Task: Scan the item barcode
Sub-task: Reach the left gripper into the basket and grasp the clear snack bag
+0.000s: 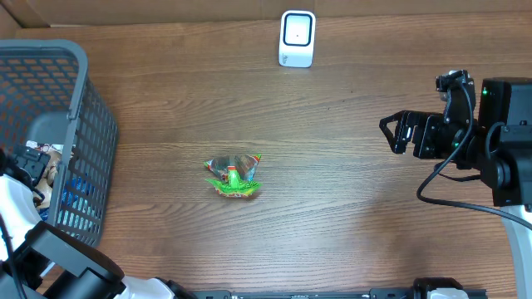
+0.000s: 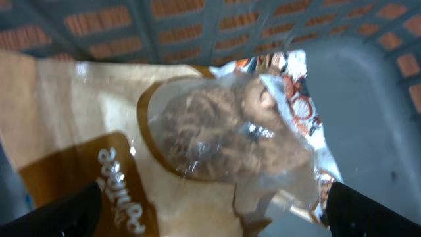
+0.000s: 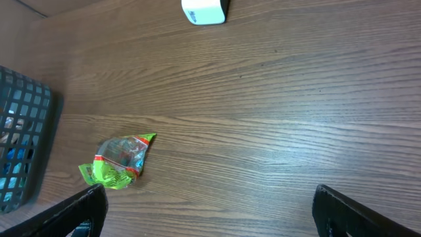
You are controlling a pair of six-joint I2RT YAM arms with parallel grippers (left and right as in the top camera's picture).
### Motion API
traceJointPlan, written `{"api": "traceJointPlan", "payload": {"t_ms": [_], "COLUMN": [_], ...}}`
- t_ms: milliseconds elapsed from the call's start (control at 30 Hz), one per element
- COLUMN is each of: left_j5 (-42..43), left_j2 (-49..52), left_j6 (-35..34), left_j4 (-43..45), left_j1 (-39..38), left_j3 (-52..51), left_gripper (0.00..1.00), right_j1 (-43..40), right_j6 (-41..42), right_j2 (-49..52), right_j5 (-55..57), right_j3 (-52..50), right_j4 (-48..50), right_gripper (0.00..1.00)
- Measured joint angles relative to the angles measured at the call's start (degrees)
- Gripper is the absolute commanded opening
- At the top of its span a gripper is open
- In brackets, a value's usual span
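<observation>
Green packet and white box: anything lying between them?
Nothing; only bare tabletop separates the green packet from the white box, shown in the overhead view.

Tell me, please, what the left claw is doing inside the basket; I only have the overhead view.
Observer: The left claw hangs open above a tan bag with a clear window showing brown contents.
Operator: Does it grip the bag?
Observer: No; its fingers stand wide at either side, and the bag lies in the grey basket.
Operator: And the right claw?
Observer: The right claw is open too, nothing between its fingers; its camera looks across the table at the green packet and white scanner.
</observation>
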Motion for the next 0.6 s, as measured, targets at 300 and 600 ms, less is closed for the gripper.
{"api": "traceJointPlan", "payload": {"t_ms": [300,600], "left_j5": [1.70,1.75], "left_j2": [8.90,11.58], "left_j6": [0.48,1.05], "left_j4": [1.22,0.15], "left_j1": [-0.46,-3.82], "left_j3": [0.26,1.05], "left_gripper": [0.95,0.04], "right_j1": [0.00,0.00], "right_j6": [0.00,0.02], "right_j2": [0.00,0.00], "right_j5": [0.00,-0.02], "right_j3": [0.00,0.00], "right_j4": [0.00,-0.02], "right_gripper": [1.00,1.00]}}
